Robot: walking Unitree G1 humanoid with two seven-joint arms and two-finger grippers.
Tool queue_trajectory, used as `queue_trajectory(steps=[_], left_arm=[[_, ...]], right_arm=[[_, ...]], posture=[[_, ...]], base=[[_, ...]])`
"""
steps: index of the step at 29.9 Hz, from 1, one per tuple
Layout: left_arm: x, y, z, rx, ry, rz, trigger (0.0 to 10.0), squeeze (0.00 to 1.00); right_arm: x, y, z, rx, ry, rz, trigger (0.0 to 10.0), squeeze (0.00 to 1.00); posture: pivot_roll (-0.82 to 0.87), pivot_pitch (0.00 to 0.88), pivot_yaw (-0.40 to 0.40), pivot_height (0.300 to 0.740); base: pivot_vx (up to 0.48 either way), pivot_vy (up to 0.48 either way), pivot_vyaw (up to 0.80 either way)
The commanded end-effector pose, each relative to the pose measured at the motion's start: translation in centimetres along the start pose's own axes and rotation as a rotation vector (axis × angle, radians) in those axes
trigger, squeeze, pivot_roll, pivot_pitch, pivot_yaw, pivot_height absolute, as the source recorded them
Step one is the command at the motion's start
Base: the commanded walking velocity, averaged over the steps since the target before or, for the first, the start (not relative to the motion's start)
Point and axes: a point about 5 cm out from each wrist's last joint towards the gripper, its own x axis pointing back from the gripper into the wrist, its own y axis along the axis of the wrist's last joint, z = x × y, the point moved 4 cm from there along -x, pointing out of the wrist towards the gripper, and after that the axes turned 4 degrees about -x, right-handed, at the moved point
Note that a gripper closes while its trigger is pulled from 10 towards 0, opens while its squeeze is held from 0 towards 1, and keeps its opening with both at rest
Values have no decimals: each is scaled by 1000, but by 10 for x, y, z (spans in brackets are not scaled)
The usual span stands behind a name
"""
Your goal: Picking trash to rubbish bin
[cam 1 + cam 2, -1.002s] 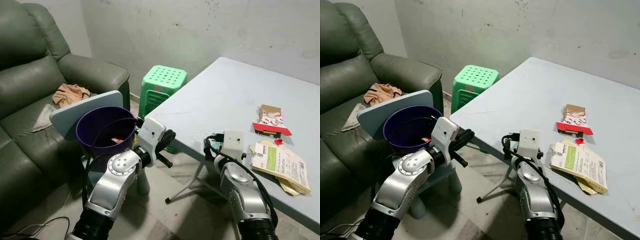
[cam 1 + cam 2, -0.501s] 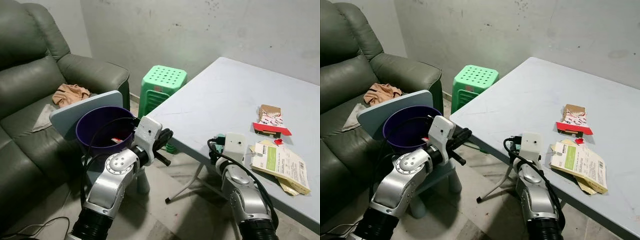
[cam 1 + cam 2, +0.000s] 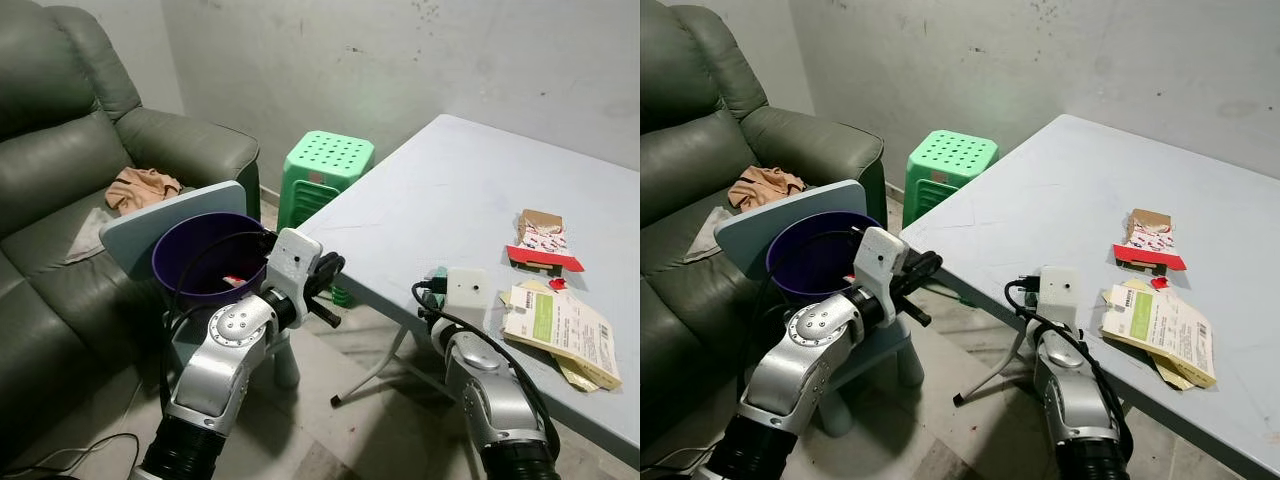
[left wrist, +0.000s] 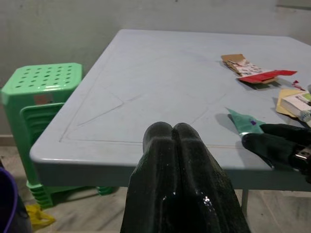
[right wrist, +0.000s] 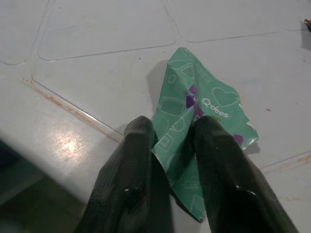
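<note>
A crumpled green wrapper [image 5: 199,92] lies at the near edge of the grey table [image 3: 450,190]. My right gripper [image 5: 175,127] is open around it, one finger on each side. From the left wrist view the same wrapper [image 4: 245,124] pokes out beyond the right fingers [image 4: 272,141]. My left gripper [image 4: 172,132] is shut with nothing in it and hangs off the table's corner, just right of the purple bin [image 3: 205,255]. A small red and white scrap lies inside the bin. A red and white packet [image 3: 540,240] and a printed card [image 3: 560,322] lie further right on the table.
A green plastic stool [image 3: 325,170] stands between the table and the dark green sofa [image 3: 60,200]. A tan cloth [image 3: 140,187] lies on the sofa seat. A pale blue panel [image 3: 150,225] sits behind the bin. The table's metal leg [image 3: 375,370] stands between my arms.
My right gripper has shifted slightly right along the table edge, still on the green wrapper. The left arm has edged a little back toward the bin.
</note>
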Motion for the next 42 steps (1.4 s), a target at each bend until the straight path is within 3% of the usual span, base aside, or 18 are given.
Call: queue_trajectory(steps=[1,4,11,19,27,28,29,30,31,36,42], left_arm=[[-1,7,0,-7,0,-16,10000,0],[-1,7,2,-8,5,-16,10000,0],[-1,7,5,-17,31,-20,10000,0],[-2,8,6,-16,39,-22,10000,0],[-1,11,25,8,141,-40,10000,0],[-1,11,32,6,183,-38,10000,0],[0,11,36,3,202,-36,10000,0],[0,11,40,3,226,-31,10000,0],[0,10,44,3,251,-23,10000,0],[10,9,69,-23,392,-58,10000,0],[17,0,71,-11,426,-68,10000,0]], right_arm=[[1,-3,-5,25,-20,3,0,0],[1,1,-6,42,-29,-25,0,0],[5,13,-5,-28,-16,-92,0,0],[6,18,-9,-19,-32,-133,0,0],[10,45,-13,-66,-41,-272,0,0],[12,52,-15,-84,-53,-304,4588,0],[13,55,-16,-85,-58,-319,4588,0],[14,58,-16,-79,-54,-341,8980,0],[15,61,-14,-70,-43,-363,10000,0],[20,70,-7,-40,44,-437,10000,0],[30,68,-3,15,129,-498,10000,0]], posture=[[-42,0,-51,740],[-44,0,-51,740],[-46,0,-51,740],[-46,0,-51,740],[-45,0,-50,740],[-44,0,-49,740],[-44,0,-49,740],[-44,0,-49,740],[-44,0,-48,740],[-44,0,-46,740],[-37,0,-48,740]], base=[[0,0,0],[0,0,0],[0,0,0],[0,0,0],[0,0,0],[0,0,0],[0,0,0],[0,0,0],[0,0,0],[0,0,0],[0,0,0]])
